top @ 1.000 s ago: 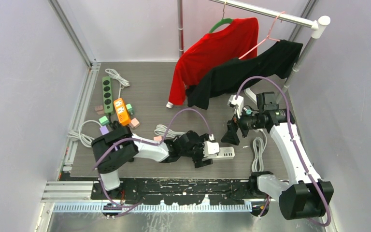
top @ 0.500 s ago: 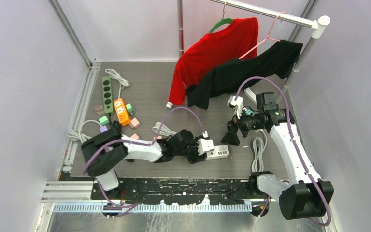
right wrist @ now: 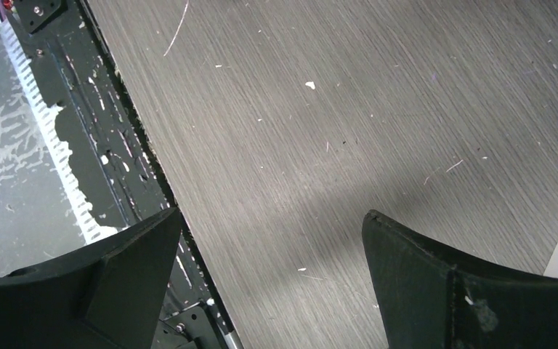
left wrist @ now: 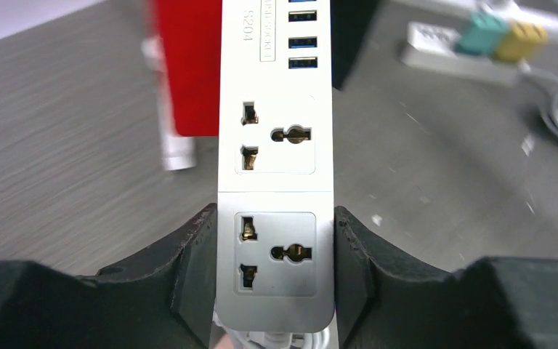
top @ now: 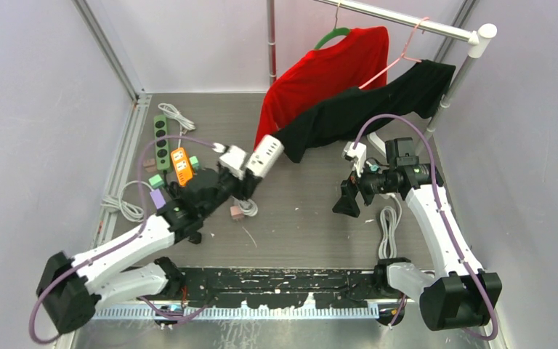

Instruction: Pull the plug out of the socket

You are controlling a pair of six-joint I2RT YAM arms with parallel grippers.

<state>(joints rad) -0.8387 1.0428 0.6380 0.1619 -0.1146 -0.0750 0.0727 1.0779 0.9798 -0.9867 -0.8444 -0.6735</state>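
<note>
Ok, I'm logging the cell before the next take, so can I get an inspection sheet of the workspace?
Surface: grey wood-grain table, white specks scattered.
Job's things: white power strip held off the table, both visible sockets empty; second white strip on the table carries teal and yellow plugs.
Clutter: green strip, orange strip, small coloured blocks.
Grippers: left gripper shut on the white power strip; right gripper open, empty.
Cables: white coils at left and right.
Surroundings: red shirt and black garment on a rail.
</note>
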